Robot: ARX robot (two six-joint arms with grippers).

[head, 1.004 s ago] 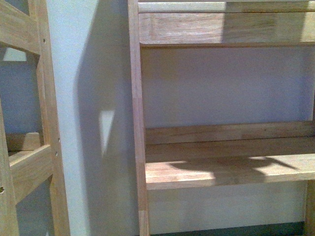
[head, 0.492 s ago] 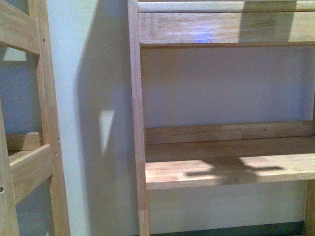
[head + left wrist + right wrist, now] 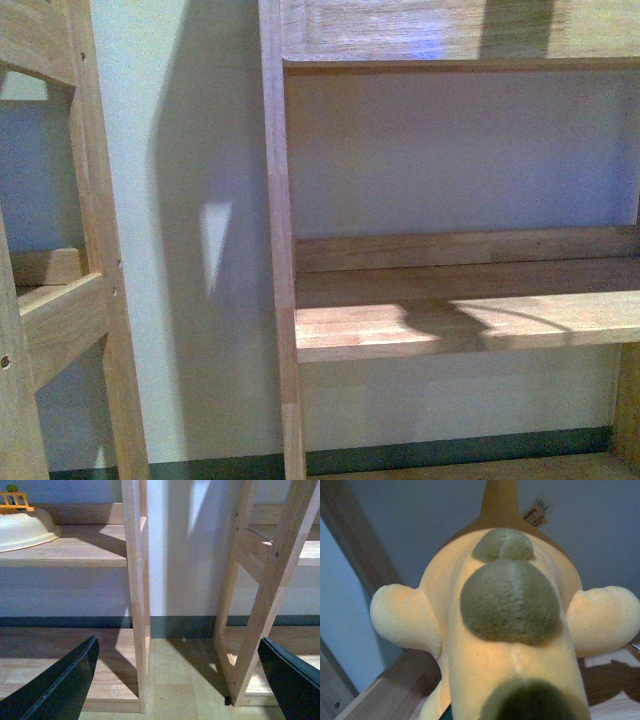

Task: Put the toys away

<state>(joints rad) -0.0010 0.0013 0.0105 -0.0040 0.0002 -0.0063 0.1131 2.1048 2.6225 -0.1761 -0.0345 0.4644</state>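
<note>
Wooden shelving [image 3: 460, 330] against a pale wall fills my front view, and neither arm shows there. My right gripper itself is out of sight in its wrist view, so I cannot tell how its jaws stand, though the yellow plush toy [image 3: 507, 630] fills that frame so closely I judge it is being carried. My left gripper [image 3: 180, 680] hangs spread wide and empty above the floor. Compared with a second ago, the shelf sits higher in my front view and the shadow on it has shifted, so I judge the toy is nearing the shelf. Its long axis runs away from the camera, tail [image 3: 499, 502] and label [image 3: 536, 514] farthest off.
</note>
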